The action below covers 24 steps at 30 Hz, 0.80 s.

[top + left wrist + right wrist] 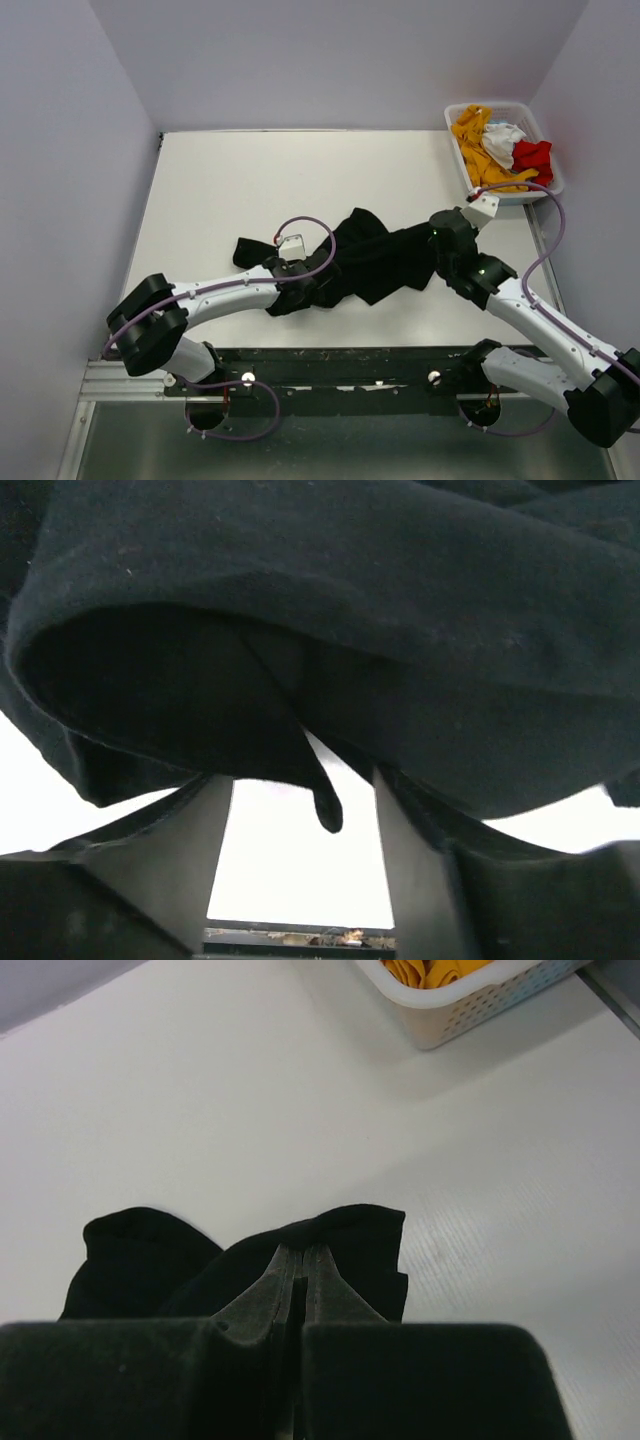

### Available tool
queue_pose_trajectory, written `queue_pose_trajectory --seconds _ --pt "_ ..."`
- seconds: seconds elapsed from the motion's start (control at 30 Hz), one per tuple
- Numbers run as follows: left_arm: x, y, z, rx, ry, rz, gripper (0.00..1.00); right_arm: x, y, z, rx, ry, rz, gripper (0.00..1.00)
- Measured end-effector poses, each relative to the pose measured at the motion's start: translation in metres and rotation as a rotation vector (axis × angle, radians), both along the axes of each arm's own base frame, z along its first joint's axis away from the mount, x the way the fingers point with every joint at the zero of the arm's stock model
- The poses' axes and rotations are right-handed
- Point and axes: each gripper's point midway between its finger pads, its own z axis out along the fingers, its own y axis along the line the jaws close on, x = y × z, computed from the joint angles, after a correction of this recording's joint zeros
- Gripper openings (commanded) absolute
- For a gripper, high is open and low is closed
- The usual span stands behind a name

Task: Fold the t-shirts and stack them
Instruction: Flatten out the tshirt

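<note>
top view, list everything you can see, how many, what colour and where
black t-shirt: 1, black, crumpled mid-table between the grippers
orange-yellow t-shirt: 1, orange-yellow, in the basket, left side
white t-shirt: 1, white, in the basket, middle
red t-shirt: 1, red, in the basket, right side
basket: 1, white, far right corner of the table
table: 1, white
left gripper: 1, black, open, at the shirt's left end
right gripper: 1, black, shut on the shirt's right end

The black t-shirt (375, 262) is soft, matt cloth (pale lint specks show close up). The table (250, 190) is white and matt, faintly ribbed at lower right of the right wrist view. The basket (470, 1005) is smooth white perforated plastic.
</note>
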Motion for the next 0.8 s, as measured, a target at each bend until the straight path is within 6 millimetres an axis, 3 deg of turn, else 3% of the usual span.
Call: queue_pose_trajectory --seconds 0.13,0.27,0.4,0.5,0.6,0.67,0.73,0.8 --pt "0.002 0.006 -0.01 0.051 0.012 0.032 0.38 -0.001 -0.001 0.003 0.006 -0.01 0.0 0.01" --pt "0.001 0.008 -0.016 0.07 0.023 0.035 0.0 -0.002 -0.001 0.006 0.013 -0.02 0.0 0.01" --pt "0.001 0.013 -0.015 0.083 0.017 0.061 0.0 -0.003 -0.002 0.007 0.015 -0.023 0.0 0.01" --pt "0.001 0.028 -0.007 0.115 -0.01 0.107 0.0 -0.003 -0.002 0.007 0.014 -0.023 0.001 0.01" --pt "0.002 0.048 0.015 0.139 -0.065 0.167 0.0 -0.003 -0.002 0.007 0.012 -0.022 0.001 0.01" --pt "0.005 0.064 0.041 0.15 -0.125 0.227 0.0 -0.003 -0.002 0.008 0.006 -0.021 0.004 0.01" --pt "0.012 0.076 0.082 0.123 -0.213 0.289 0.0 -0.001 -0.002 0.016 0.001 -0.029 0.007 0.01" --pt "0.017 0.087 0.122 0.078 -0.298 0.341 0.0 0.002 0.0 0.036 0.009 -0.061 0.011 0.01"
